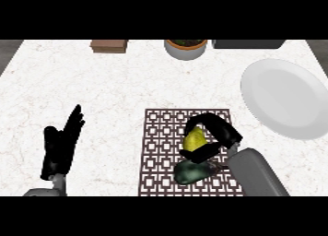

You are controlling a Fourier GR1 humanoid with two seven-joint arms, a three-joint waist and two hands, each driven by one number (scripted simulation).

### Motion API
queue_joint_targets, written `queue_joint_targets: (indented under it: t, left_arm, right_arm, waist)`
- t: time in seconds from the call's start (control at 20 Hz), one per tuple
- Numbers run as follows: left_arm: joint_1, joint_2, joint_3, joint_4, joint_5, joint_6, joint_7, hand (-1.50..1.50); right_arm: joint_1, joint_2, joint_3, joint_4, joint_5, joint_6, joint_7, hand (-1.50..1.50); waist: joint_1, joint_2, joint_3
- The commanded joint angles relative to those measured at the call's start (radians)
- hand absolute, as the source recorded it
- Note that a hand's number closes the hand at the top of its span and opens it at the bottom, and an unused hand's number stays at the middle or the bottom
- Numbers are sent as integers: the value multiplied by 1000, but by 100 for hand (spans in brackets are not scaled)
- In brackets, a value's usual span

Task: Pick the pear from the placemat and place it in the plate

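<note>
At the left of the counter, the robot's left hand [60, 147] rests with its black fingers straight and pointing up and away, holding nothing and touching nothing. It sits well apart from the brown patterned lattice placemat [160, 138] and plays no part in the grasp.

Moving right, the placemat lies in the near middle of the white marbled counter [92, 87]. On its right half sits the yellow-green pear [193, 139], its long axis running roughly near-to-far with the narrower end pointing away. Just nearer than the pear lies a dark green rounded object [192, 172], which I cannot identify.

The right hand [218, 133] is at the pear, coming in from the near right on its grey forearm. Its fingers arch over the far and right side of the fruit and the thumb crosses beneath the near end, so the hand appears curled round the pear. Whether the fruit has left the mat I cannot tell.

Further right and farther away lies the large round white plate [287, 98], well apart from the mat's right edge. The coming move turns on that direction: from the pear the plate lies right and far, so the right hand would likely carry it diagonally, lifted enough to pass the plate's rim.
</note>
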Motion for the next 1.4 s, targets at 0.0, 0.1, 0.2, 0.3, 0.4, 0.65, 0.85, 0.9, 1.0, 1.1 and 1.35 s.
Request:
queue_joint_targets:
  t: [0.0, 0.1, 0.2, 0.3, 0.4, 0.65, 0.85, 0.9, 1.0, 1.1, 1.35]
  left_arm:
    - [-60, -1, 26, 10, -3, -5, 29, 0]
    - [-57, -6, 29, 44, -6, -6, 20, 0]
    - [-21, 3, 24, 9, -4, -9, 1, 0]
    - [-11, 0, 4, -15, -20, -2, 18, 0]
    - [-25, -13, 3, -3, -17, 3, 21, 0]
    - [16, -25, -4, 5, -17, -3, -14, 0]
    - [-2, -29, 4, -9, -19, 7, 13, 0]
    - [-39, -5, 14, -24, -13, -4, 73, 0]
    - [-21, -20, 8, 16, -43, 23, 11, 0]
    - [-4, -2, 29, 24, -11, -14, -19, 0]
    - [-12, 5, 33, -14, -9, -29, 20, 0]
  right_arm:
    - [-6, 10, -26, 74, 60, -88, -69, 150]
    - [3, 32, -31, 12, 76, -129, 19, 150]
    - [13, -12, -49, -12, 115, -183, 78, 150]
    - [-130, -85, -104, 35, 157, -175, 182, 150]
    - [-165, -120, -92, 100, 265, -260, 241, 150]
    - [-222, -171, -95, 56, 377, -347, 329, 150]
    - [-267, -140, -109, -103, 398, -365, 435, 150]
    - [-244, -171, -153, -110, 397, -437, 415, 150]
    - [-285, -189, -155, -178, 449, -439, 497, 150]
    - [-258, -228, -207, -193, 461, -480, 510, 150]
    - [-183, -261, -282, -247, 447, -452, 548, 150]
  waist:
    - [0, 5, 2]
    - [-2, 4, 2]
    - [-5, 3, 1]
    - [5, 4, 1]
    - [14, 8, 0]
    - [2, 3, 1]
    - [-6, 0, 1]
    - [-12, -1, 2]
    - [-15, -2, 1]
    - [-12, 1, 1]
    - [-3, 3, 2]
